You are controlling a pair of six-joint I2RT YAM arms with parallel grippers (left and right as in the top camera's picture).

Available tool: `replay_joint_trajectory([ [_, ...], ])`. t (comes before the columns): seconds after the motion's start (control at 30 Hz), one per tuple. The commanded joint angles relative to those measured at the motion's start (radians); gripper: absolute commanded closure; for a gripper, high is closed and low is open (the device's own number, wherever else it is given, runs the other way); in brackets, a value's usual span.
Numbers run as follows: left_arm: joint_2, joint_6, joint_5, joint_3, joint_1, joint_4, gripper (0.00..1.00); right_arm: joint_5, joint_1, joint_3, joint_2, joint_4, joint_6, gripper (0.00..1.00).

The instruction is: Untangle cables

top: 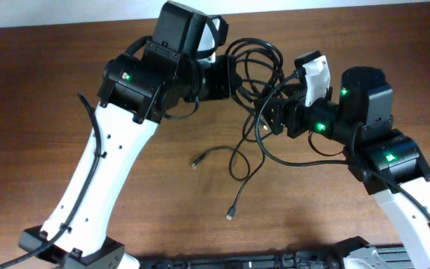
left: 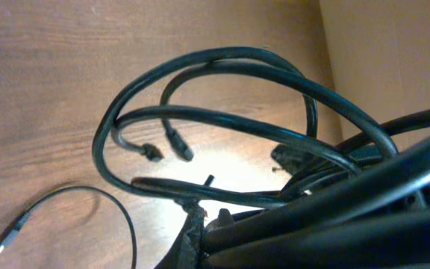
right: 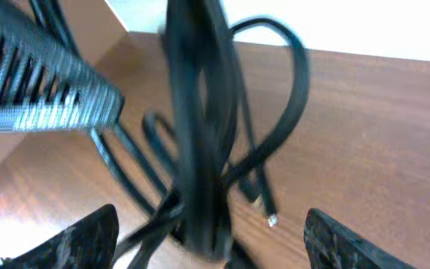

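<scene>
The cables (top: 260,75) are thin black cords tangled in loops at the back middle of the table, hanging between my two grippers. Two loose ends trail toward the front, with plugs lying on the wood (top: 195,161) (top: 231,215). My left gripper (top: 234,81) is shut on the cables, which pass thick and close across the left wrist view (left: 222,60) by the fingers (left: 207,224). My right gripper (top: 269,119) is open, its fingers (right: 211,239) wide apart on either side of a blurred cable bundle (right: 200,112). A small plug (right: 271,219) hangs behind the bundle.
The brown wooden table (top: 51,75) stretches left and right of the arms. Its back edge meets a pale wall (right: 364,22). A loose plug end (left: 2,240) lies on the wood at the lower left of the left wrist view.
</scene>
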Motion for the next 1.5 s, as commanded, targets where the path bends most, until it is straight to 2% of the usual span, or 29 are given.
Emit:
replay_joint_trajectory([
  [0.0,-0.017,0.043,0.061,0.021,-0.004,-0.008,1.00,-0.018,0.003,0.007,-0.005,0.019,-0.013,0.32],
  [0.03,-0.017,0.043,0.061,0.021,-0.006,-0.008,1.00,-0.037,0.003,0.007,-0.005,0.025,-0.013,0.41],
  [0.07,-0.017,0.043,0.061,0.021,-0.012,-0.007,1.00,-0.072,0.003,0.007,-0.005,0.033,-0.013,0.60],
  [0.13,-0.017,0.043,0.060,0.021,-0.016,-0.007,1.00,-0.093,0.003,0.007,-0.005,0.035,-0.013,0.88],
  [0.17,-0.017,0.043,0.060,0.021,-0.016,-0.007,1.00,-0.093,0.003,0.007,-0.005,0.034,-0.013,0.96],
  [0.2,-0.017,0.043,0.054,0.021,-0.016,-0.007,1.00,-0.093,0.003,0.007,-0.005,0.032,-0.013,0.96],
  [0.27,-0.017,0.045,0.005,0.021,-0.016,-0.009,0.86,-0.093,0.003,0.007,-0.007,0.031,-0.012,0.96],
  [0.33,-0.017,0.045,-0.104,0.021,-0.016,-0.031,0.49,-0.092,0.003,0.007,-0.020,0.032,-0.009,0.96],
  [0.37,-0.017,0.045,-0.148,0.021,-0.016,-0.046,0.36,-0.089,0.003,0.007,-0.027,0.032,-0.009,0.96],
  [0.47,-0.017,0.045,-0.248,0.021,-0.016,-0.079,0.10,-0.088,0.003,0.007,-0.045,0.031,-0.009,0.96],
  [0.53,-0.017,0.049,-0.286,0.021,-0.016,-0.087,0.01,-0.088,0.003,0.007,-0.055,0.022,-0.009,0.96],
  [0.67,-0.017,0.222,-0.285,0.021,-0.016,-0.070,0.01,-0.081,0.003,0.007,-0.061,-0.035,-0.009,0.96],
  [0.77,-0.017,0.417,-0.255,0.021,-0.016,-0.068,0.01,-0.081,0.003,0.007,-0.061,-0.062,-0.009,0.96],
  [0.87,-0.017,0.713,-0.100,0.021,-0.016,-0.071,0.01,-0.081,0.003,0.007,-0.061,-0.086,0.024,0.96],
  [0.93,-0.017,0.805,-0.042,0.021,-0.016,-0.068,0.01,-0.082,0.003,0.007,-0.061,-0.092,0.045,0.96],
  [1.3,-0.017,0.827,-0.044,0.021,-0.016,-0.003,0.00,-0.161,0.003,0.007,-0.092,-0.112,0.050,0.96],
  [1.37,-0.017,0.848,-0.044,0.021,-0.016,0.002,0.08,-0.161,0.003,0.007,-0.114,-0.114,0.044,0.96],
  [1.4,-0.017,0.859,-0.044,0.021,-0.016,0.001,0.16,-0.161,0.003,0.007,-0.124,-0.116,0.043,0.96],
  [1.43,-0.017,0.875,-0.044,0.021,-0.016,0.002,0.31,-0.161,0.003,0.007,-0.137,-0.116,0.039,0.96],
  [1.47,-0.017,0.875,-0.043,0.021,-0.016,0.002,0.40,-0.160,0.003,0.007,-0.146,-0.116,0.039,0.96],
])
